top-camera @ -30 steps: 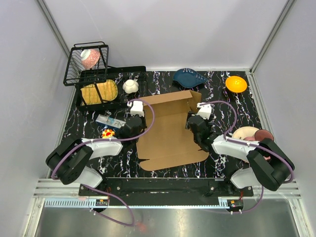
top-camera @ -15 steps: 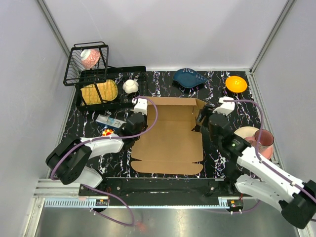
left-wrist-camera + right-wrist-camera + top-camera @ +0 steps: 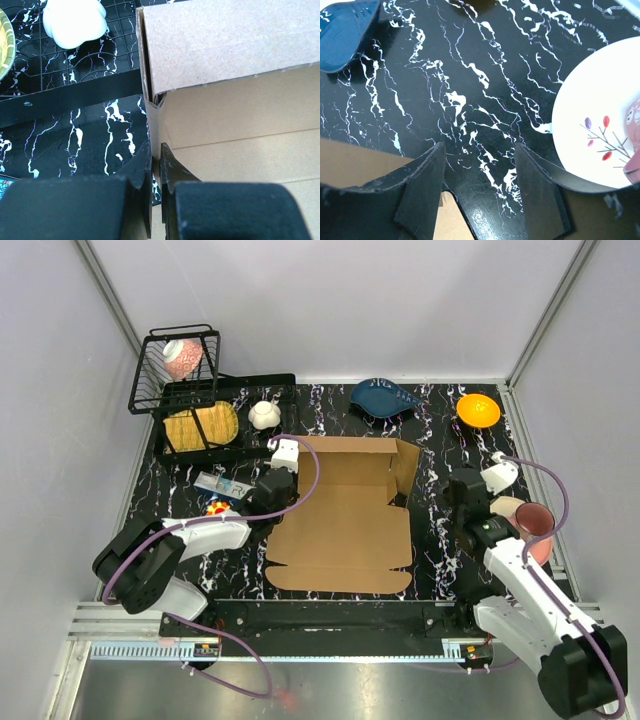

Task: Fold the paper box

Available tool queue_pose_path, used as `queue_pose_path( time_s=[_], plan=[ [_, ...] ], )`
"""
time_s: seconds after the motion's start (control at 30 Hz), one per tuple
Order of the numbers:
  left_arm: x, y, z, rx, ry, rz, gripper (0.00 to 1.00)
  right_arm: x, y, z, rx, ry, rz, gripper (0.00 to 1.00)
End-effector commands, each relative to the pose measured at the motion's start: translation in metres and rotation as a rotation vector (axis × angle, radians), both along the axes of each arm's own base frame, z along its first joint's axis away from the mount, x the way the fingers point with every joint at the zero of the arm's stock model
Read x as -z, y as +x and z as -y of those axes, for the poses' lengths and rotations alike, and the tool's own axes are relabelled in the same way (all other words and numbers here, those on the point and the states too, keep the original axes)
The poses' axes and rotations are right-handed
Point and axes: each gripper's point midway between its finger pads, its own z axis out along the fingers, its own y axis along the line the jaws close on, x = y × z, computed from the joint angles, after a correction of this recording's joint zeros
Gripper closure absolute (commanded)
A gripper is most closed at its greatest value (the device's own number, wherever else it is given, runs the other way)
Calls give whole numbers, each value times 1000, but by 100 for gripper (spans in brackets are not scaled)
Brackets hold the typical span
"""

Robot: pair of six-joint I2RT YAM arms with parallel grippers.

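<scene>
L jaws clamped on paper box (image 3: pixel 345 530) left edge; R jaws apart above table (image 3: pixel 485 60)

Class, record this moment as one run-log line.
left gripper: shut on paper box left edge | right gripper: open, empty, beside box | far flaps raised, rest flat

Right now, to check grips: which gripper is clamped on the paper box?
The left gripper: shut on the paper box at its left edge. The right gripper is open, empty.

Black-and-white arms (image 3: pixel 215 533), purple cables (image 3: pixel 313 478)
</scene>
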Motion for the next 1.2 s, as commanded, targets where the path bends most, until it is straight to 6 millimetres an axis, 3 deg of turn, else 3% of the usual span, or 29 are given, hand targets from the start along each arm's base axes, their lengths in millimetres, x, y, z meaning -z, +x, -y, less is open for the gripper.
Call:
queue_pose_path(
  time_s=[0.0,0.07,0.27,0.43,0.47,0.6,0.77,1.17],
  plan=[
    [-7,0,-3,-3,13,19,100,-1,26,-11,-30,175,92,36],
    [-6,0,-3,-3,18,20,100,-7,39,-9,-33,214,133,35],
    [-1,1,-3,3,32,21,100,6,78,-16,-67,301,137,35],
    [1,1,-3,3,33,15,100,15,103,-38,-179,329,117,36],
    [1,1,-2,4,31,15,100,26,105,-42,-202,327,91,36],
    [3,1,-1,4,27,4,100,33,102,-58,-300,351,98,37],
    [3,1,0,5,23,-1,100,32,91,-64,-372,333,101,37],
    [2,-1,2,6,5,-16,100,26,63,-106,-603,331,77,38]
  ],
)
